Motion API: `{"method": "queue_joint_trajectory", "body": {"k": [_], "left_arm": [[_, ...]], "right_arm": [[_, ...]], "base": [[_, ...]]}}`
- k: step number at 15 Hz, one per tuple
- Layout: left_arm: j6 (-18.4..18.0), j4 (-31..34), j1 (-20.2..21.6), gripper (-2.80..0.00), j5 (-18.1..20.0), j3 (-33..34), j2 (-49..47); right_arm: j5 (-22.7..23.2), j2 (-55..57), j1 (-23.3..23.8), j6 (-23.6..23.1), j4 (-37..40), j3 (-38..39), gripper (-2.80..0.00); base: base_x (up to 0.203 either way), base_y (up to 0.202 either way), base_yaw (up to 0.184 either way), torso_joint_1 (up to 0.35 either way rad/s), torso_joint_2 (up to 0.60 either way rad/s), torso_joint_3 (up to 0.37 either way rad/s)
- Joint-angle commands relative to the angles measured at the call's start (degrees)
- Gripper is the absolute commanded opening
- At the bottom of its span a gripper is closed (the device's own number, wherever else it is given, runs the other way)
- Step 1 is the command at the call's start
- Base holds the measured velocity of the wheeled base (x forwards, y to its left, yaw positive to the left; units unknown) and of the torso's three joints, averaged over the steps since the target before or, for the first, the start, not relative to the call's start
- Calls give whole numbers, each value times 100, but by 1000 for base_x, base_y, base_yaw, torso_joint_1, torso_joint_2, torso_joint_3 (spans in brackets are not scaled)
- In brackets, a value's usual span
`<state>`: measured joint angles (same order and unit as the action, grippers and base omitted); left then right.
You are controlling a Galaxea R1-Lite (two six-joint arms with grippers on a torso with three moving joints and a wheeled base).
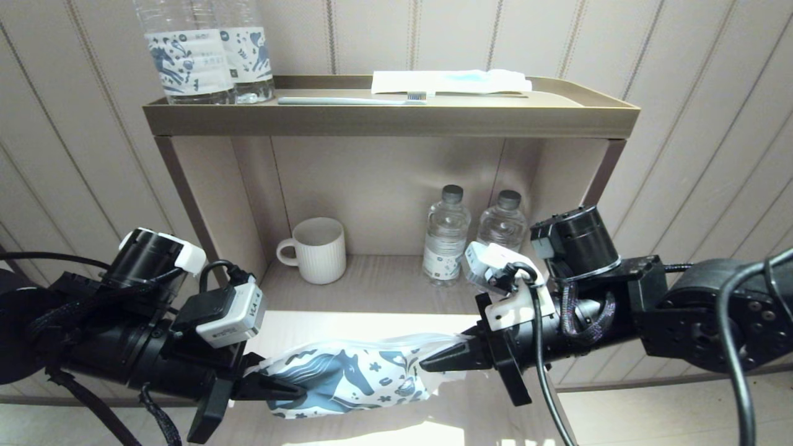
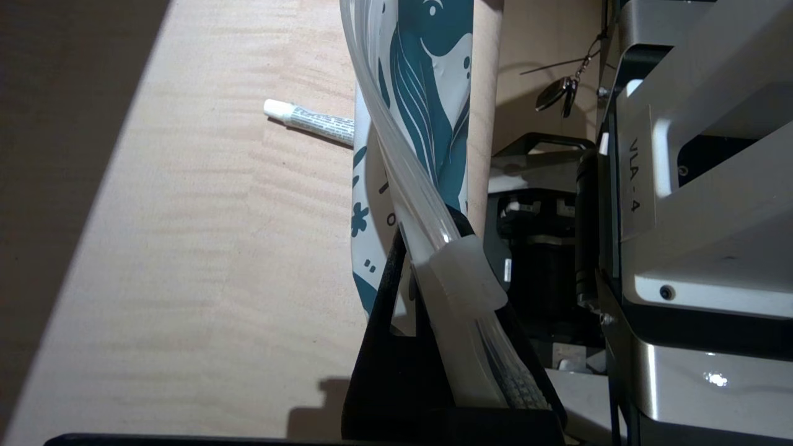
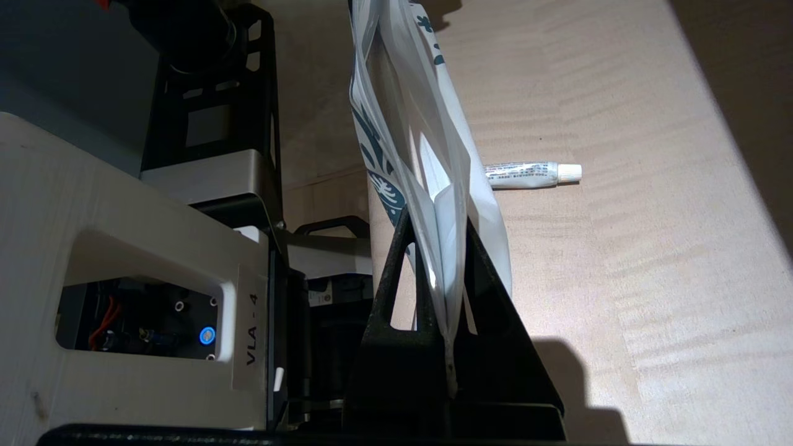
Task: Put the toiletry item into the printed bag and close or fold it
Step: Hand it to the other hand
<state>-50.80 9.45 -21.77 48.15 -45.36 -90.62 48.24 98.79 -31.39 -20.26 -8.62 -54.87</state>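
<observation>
claws [image 1: 291,389] [image 1: 433,362] pinch printed bag [image 1: 347,378]; tube [image 3: 533,174] beneath

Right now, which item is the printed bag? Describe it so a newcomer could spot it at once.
Start at the wooden shelf unit and drop to the sunlit table in front. There the left gripper and right gripper, both shut on it, hold the printed bag stretched between them. Unlike the horse-labelled water bottles, it is a soft, flat white pouch.

I see a light wooden shelf [image 1: 372,285] carrying a ribbed white mug [image 1: 317,249] and two clear bottles [image 1: 446,235].
</observation>
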Motion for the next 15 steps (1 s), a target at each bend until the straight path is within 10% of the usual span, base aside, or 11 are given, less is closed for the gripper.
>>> {"method": "queue_joint_trajectory", "body": {"k": [1,12,13,15], "left_arm": [[-27,4,-1,-280,36,1,1],[-27,4,-2,-280,36,1,-8],[-27,4,-2,-280,36,1,-8],[-27,4,5,-280,36,7,-8]], "right_arm": [[28,7,-7,-31,11,1,-280],[-42,-9,0,4,17,-25,-280],[-69,0,1,4,9,-32,0],[-69,0,10,-4,18,-76,0]], "base": [[0,0,0,0,0,0],[0,0,0,0,0,0],[0,0,0,0,0,0],[0,0,0,0,0,0]]}}
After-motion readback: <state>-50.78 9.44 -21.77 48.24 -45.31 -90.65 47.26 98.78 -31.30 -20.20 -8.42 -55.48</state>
